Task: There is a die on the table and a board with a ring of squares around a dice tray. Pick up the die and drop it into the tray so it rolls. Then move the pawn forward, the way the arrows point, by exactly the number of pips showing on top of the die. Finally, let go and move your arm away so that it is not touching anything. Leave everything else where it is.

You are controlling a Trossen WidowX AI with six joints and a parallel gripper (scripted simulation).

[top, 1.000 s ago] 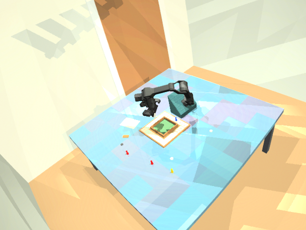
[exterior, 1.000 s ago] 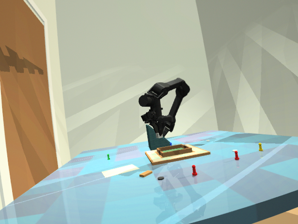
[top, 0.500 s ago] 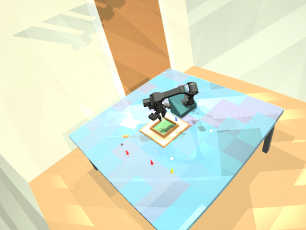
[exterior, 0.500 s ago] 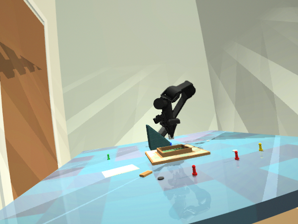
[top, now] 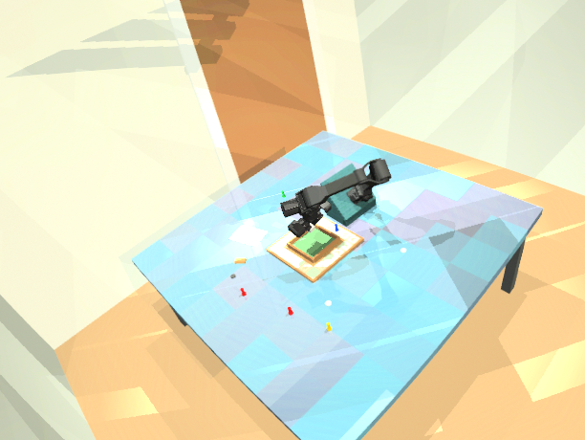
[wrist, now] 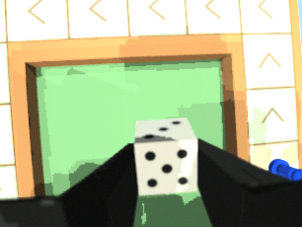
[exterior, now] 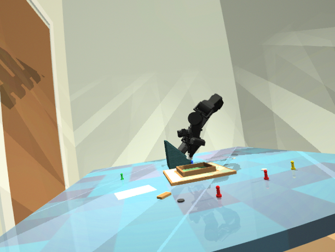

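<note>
My gripper [exterior: 189, 155] [wrist: 164, 149] is shut on the white die [wrist: 167, 170] and holds it above the dice tray [top: 313, 259] [exterior: 197, 171] [wrist: 123, 49]. In the wrist view the die's side facing the camera shows five pips and its upper visible face shows three. The tray has wooden walls and a green floor, in the middle of the board [top: 351, 241] [exterior: 171, 179] [wrist: 266, 44] with its ring of arrow squares. The blue pawn [top: 336, 228] [exterior: 191, 162] [wrist: 282, 168] stands on the ring, at the right edge of the wrist view.
A teal wedge [top: 351, 210] [exterior: 172, 156] stands behind the board. A green pawn [top: 283, 194] [exterior: 122, 176], two red pawns [top: 243, 292] [top: 290, 311], a yellow pawn [top: 329, 327], an orange block [exterior: 164, 195], a dark disc [exterior: 180, 200] and a white sheet [exterior: 135, 192] lie or stand around.
</note>
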